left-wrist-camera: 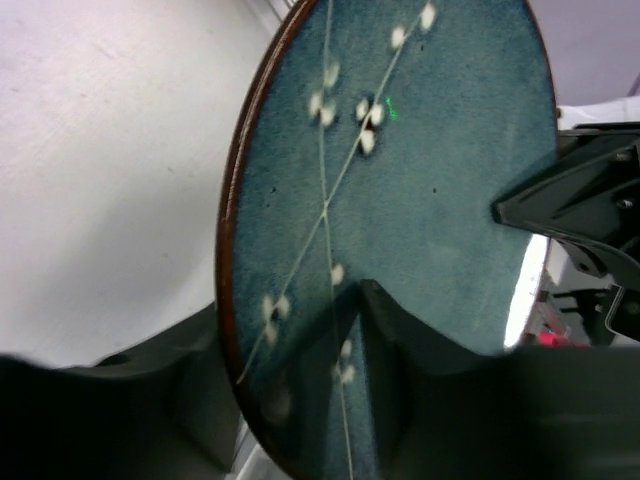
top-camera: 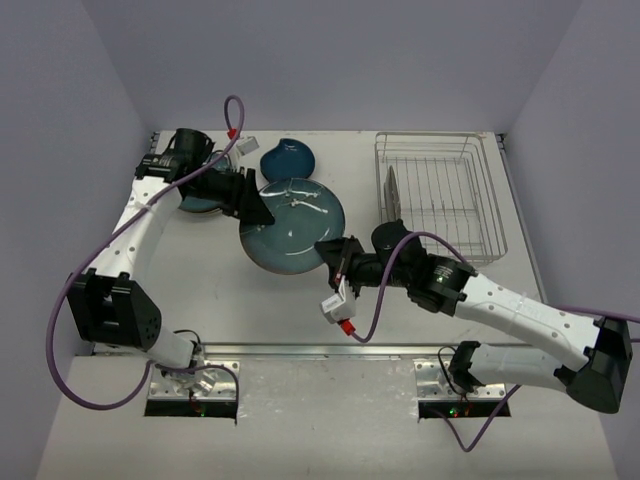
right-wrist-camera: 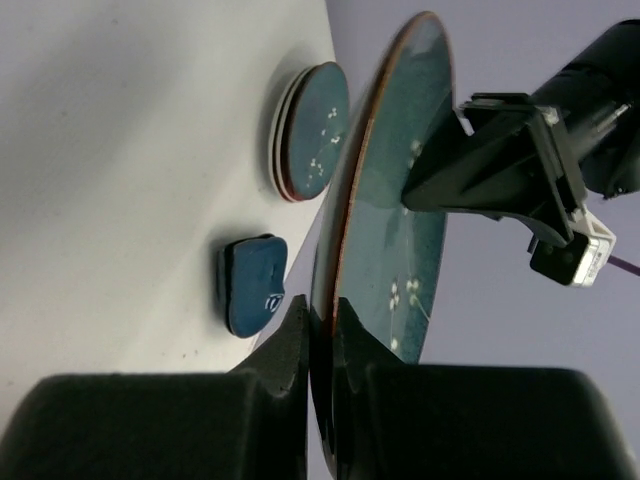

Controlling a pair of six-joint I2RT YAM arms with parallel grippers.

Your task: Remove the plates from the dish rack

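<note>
A large glossy teal plate [top-camera: 292, 225] with white flower marks hangs above the table's middle, held by my right gripper. My left gripper [top-camera: 262, 210] straddles its far-left rim; in the left wrist view [left-wrist-camera: 292, 295] one finger lies on the plate's face [left-wrist-camera: 400, 180] and the other sits behind it. My right gripper [top-camera: 328, 250] is shut on the near-right rim, pinching the plate's edge [right-wrist-camera: 380, 200] in the right wrist view [right-wrist-camera: 320, 305]. The dish rack [top-camera: 495, 200] stands at the back right with one plate [top-camera: 393, 195] upright at its left end.
A dark blue leaf-shaped dish [top-camera: 288, 157] lies on the table behind the held plate; it also shows in the right wrist view [right-wrist-camera: 250, 285]. A stack of round plates [right-wrist-camera: 310, 130] lies at the back left, under my left arm [top-camera: 200, 205].
</note>
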